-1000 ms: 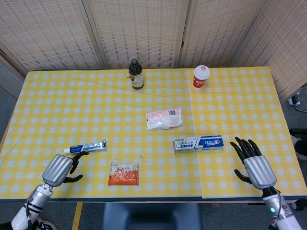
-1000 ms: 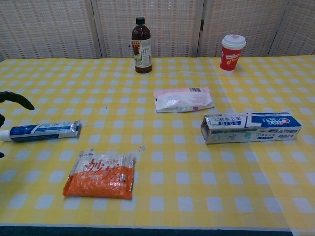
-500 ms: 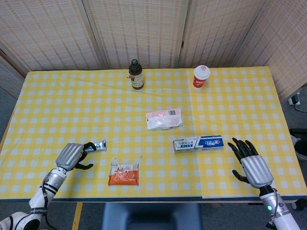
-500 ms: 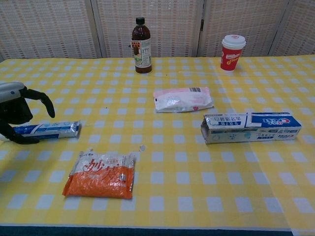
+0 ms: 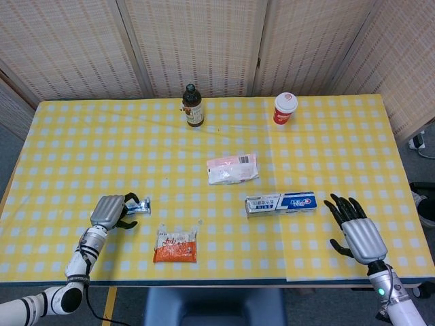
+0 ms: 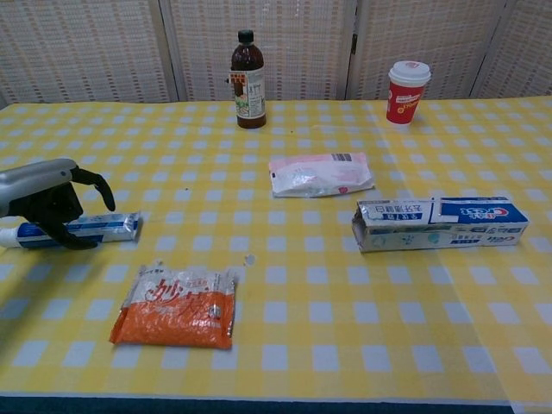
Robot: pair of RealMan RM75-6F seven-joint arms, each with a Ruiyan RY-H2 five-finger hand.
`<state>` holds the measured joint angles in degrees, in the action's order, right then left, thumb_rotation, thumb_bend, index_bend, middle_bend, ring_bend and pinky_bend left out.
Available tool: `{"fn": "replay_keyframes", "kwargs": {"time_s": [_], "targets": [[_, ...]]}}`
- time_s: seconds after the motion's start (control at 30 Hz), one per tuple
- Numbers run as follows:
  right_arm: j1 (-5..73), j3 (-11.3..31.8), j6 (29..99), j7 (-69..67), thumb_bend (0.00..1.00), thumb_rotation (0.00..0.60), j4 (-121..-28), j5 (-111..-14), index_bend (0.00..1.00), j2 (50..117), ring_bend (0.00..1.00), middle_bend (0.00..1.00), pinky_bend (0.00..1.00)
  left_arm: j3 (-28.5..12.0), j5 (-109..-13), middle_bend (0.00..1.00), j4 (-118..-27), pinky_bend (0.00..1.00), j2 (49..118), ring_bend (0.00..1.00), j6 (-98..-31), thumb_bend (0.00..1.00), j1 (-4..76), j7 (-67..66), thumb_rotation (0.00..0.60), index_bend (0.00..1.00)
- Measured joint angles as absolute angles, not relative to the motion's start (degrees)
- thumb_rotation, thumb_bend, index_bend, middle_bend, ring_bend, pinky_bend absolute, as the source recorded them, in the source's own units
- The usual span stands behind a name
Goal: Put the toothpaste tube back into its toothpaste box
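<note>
The blue-and-white toothpaste tube (image 6: 76, 228) lies flat near the bench's (image 5: 326, 129) left front edge, my left hand (image 6: 47, 202) arched over it, fingers curled around but not clearly gripping. The toothpaste box (image 6: 440, 222) lies well apart to the right, its open end facing left. My right hand (image 5: 356, 227) hovers spread and empty near the right front corner.

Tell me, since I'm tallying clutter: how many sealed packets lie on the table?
2: a pink-and-white packet mid-table behind the toothpaste box, and an orange packet near the front edge, right of the left hand.
</note>
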<state>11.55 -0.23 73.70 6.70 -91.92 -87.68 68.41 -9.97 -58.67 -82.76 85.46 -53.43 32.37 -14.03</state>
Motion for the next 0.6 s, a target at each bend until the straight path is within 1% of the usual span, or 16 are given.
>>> {"fn": "replay_keyframes", "kwargs": {"time_s": [0.17,0.5,0.6], "targets": [[11.66,0.14,73.58,6.60,0.32,0.600,-91.80,-86.94,0.00,68.38,0.00,0.00,0.00,-10.60,-55.54,1.00,-80.43,1.00,88.07,1.00,-53.62,0.25,33.91,-16.87,0.600,0.40],[12.11,0.77,72.60,6.96,0.32,0.600,-91.36,-85.18,0.00,68.66,0.00,0.00,0.00,-11.14,-51.88,1.00,-75.73,1.00,90.46,1.00,-51.63,0.25,35.78,-17.67,0.600,0.40],[12.17,0.91,72.57,7.08,0.32,0.600,-91.31,-84.88,0.00,68.74,0.00,0.00,0.00,-11.07,-51.13,1.00,-74.91,1.00,90.72,1.00,-50.79,0.25,36.15,-17.59,0.600,0.43]]}}
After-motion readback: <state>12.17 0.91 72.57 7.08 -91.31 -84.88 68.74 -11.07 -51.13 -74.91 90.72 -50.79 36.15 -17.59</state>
